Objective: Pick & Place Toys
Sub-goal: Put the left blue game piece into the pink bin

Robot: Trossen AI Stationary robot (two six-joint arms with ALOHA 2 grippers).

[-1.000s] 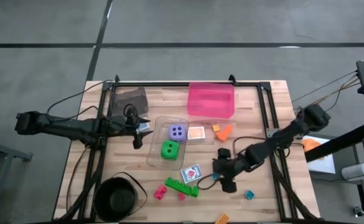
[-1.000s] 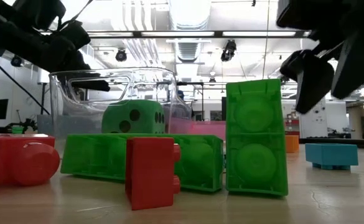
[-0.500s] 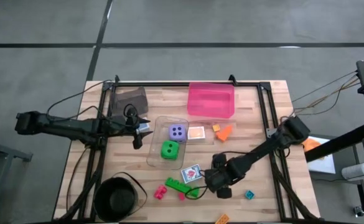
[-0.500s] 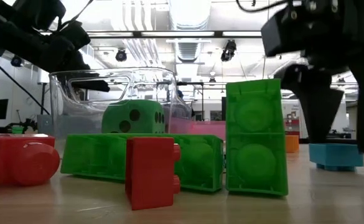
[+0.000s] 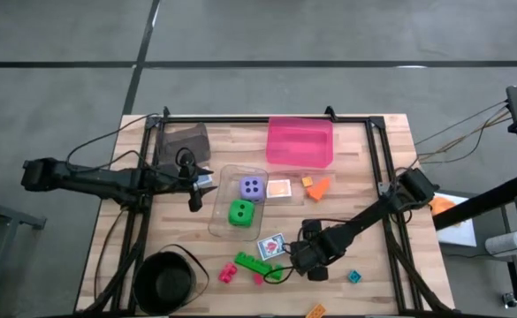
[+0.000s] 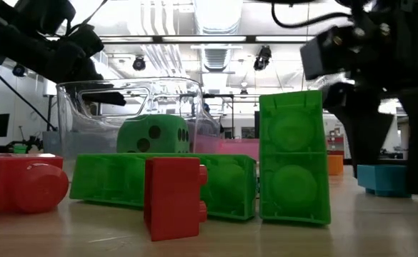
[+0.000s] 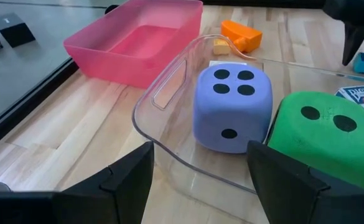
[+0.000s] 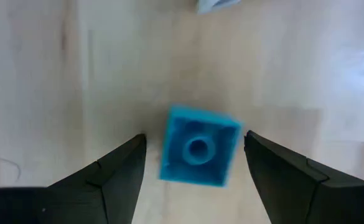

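A wooden table (image 5: 364,168) stands on a grey floor, and the low view looks across it into a bright workshop with ceiling lights. A small teal brick (image 8: 198,153) lies flat on the bare wood near the table's front edge, stud side down. The right gripper (image 8: 194,171) hangs directly over it, jaws spread apart and empty, with the brick framed in the gap between the two dark fingers (image 8: 110,180) and not touching either. In the low view the same brick (image 6: 380,179) sits on the table just behind the gripper's lowered fingers.

Just beside the right gripper (image 5: 307,262) in the high view lie a long green brick (image 5: 258,266), a pink brick (image 5: 228,274) and a picture card (image 5: 271,246). An orange brick (image 5: 315,310) lies at the table's front edge.

Farther back, a clear bin (image 5: 223,216) holds a purple die (image 5: 251,187) and a green die (image 5: 240,213). The left gripper (image 5: 196,187) waits at that bin's rim, its jaws parted and holding nothing. Beyond sit a pink bin (image 5: 300,141), a small card (image 5: 279,189) and orange pieces (image 5: 316,186). A black bowl (image 5: 164,281) stands at the front left corner.
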